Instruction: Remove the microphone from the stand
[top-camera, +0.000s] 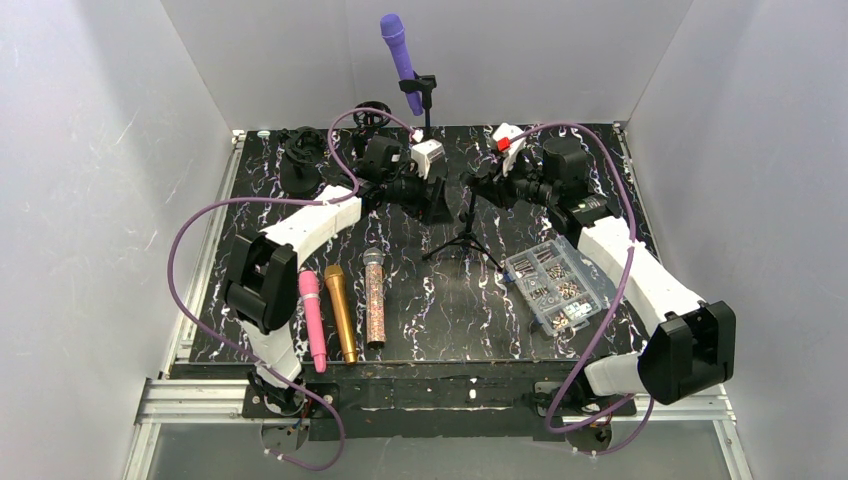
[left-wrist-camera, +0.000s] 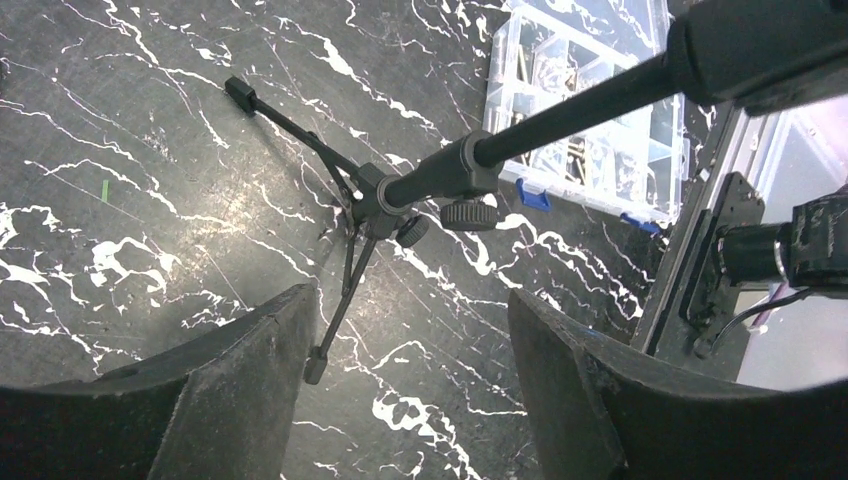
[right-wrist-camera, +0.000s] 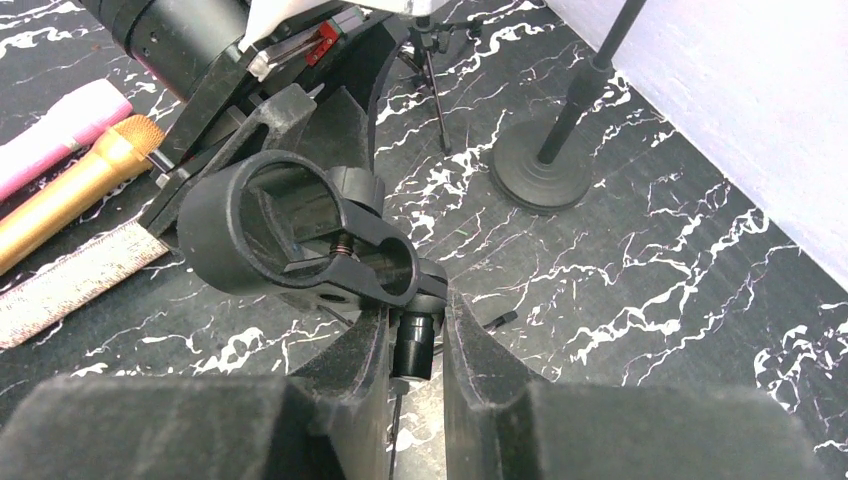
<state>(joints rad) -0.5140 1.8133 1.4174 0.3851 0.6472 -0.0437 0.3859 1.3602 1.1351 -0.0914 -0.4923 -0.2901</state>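
Observation:
A purple microphone (top-camera: 400, 55) sits tilted in the clip of a tall stand (top-camera: 427, 110) at the back wall. Its round base shows in the right wrist view (right-wrist-camera: 540, 165). A small black tripod stand (top-camera: 465, 238) stands mid-table, and its clip (right-wrist-camera: 290, 235) is an empty ring. My right gripper (right-wrist-camera: 415, 320) is shut on the tripod stand's post just below that clip; it also shows in the top view (top-camera: 480, 185). My left gripper (left-wrist-camera: 410, 330) is open and empty, just left of the tripod's pole (left-wrist-camera: 570, 110) in the top view (top-camera: 437, 200).
A pink microphone (top-camera: 312, 320), a gold one (top-camera: 340, 312) and a glittery silver one (top-camera: 374, 298) lie side by side at the front left. A clear parts box (top-camera: 555, 283) lies at the front right. A black object (top-camera: 300, 160) sits at the back left.

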